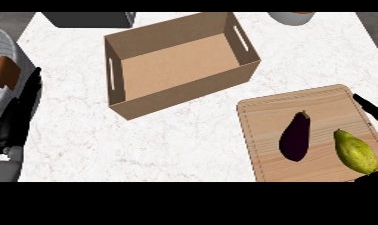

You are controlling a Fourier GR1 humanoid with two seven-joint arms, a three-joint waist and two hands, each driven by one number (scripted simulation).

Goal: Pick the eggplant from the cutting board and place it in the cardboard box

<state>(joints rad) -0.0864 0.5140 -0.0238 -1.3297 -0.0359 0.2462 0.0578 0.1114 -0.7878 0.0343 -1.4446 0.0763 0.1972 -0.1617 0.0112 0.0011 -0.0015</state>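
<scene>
You had nothing of the task done at this moment: the dark purple eggplant (296,136) lay untouched on the pale wooden cutting board (269,119) at the worktop's near right corner, its stem end pointing away from you, just beside a yellow-green pear-shaped fruit (354,150) that sat between it and the board's right edge. The open brown cardboard box (177,96), with slot handles cut in its two short walls, stood near the middle of the white marbled worktop (88,134), toward the far edge, apart from the board, and it held nothing. Your right hand (365,105) showed only as two black parts at the worktop's right edge, one by the board's far right corner and one lower, beside the fruit's near end; you could not tell from that whether its fingers were spread or curled. Your left hand (21,114) hung at the worktop's left edge as a dark shape, and its fingers could not be made out either. All was left to do: reach the eggplant, close on it, lift it clear of the fruit, carry it across to the box and let it go inside.
</scene>
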